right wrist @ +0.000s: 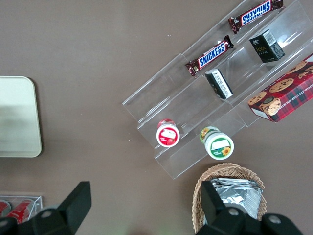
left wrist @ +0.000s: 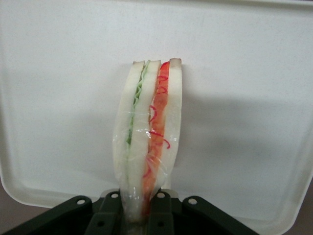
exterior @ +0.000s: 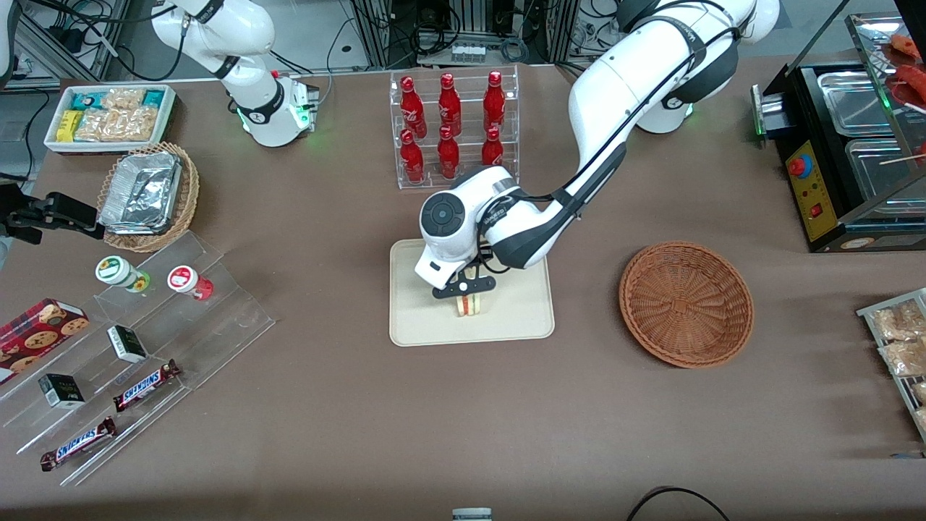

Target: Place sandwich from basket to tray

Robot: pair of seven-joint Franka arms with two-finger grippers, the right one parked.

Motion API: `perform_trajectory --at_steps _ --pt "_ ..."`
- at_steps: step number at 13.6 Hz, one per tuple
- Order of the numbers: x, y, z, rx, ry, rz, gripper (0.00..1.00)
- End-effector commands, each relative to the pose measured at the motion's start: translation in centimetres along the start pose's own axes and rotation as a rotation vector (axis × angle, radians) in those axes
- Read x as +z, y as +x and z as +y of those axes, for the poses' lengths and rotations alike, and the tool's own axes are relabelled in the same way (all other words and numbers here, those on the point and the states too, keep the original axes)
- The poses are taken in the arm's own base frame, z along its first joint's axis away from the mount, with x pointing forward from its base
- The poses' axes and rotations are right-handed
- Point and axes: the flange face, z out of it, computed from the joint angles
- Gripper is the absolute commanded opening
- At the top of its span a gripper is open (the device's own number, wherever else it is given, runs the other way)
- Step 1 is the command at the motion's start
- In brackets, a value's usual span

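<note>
Sandwich (exterior: 469,305) in pincer (exterior: 466,288), over tray (exterior: 419,318)

The left arm's two-finger gripper (exterior: 469,289) hangs over the flat rectangular tray (exterior: 419,318), closed on the wrapped triangular sandwich (exterior: 469,305), which is over the tray. The round woven wicker basket (exterior: 686,303) sits beside the tray, toward the working arm's end.

Front cam: high, looks down on whole table. Left wrist cam: close over tray (left wrist: 58,98), behind gripper (left wrist: 139,215). Right wrist cam: looks straight down, shares tray (right wrist: 17,117) w/ front.
</note>
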Motion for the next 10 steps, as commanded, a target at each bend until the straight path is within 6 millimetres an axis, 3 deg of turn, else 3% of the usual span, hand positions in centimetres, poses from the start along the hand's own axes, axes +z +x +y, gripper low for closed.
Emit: perform_trajectory --at_steps 1,2,3,5,7,10 --pt "1.0 -0.1 1.1 -0.03 0.01 0.03 0.13" --pt "1.5 -0.3 1.2 -0.034 0.018 0.038 0.43" --pt "1.7 -0.3 1.2 -0.029 0.023 0.04 0.97" --pt "1.5 -0.2 1.1 -0.028 0.019 0.043 1.0" --pt "0.1 0.0 0.9 -0.035 0.014 0.053 1.0" --pt "-5.1 0.0 -0.2 -0.049 0.012 0.072 1.0"
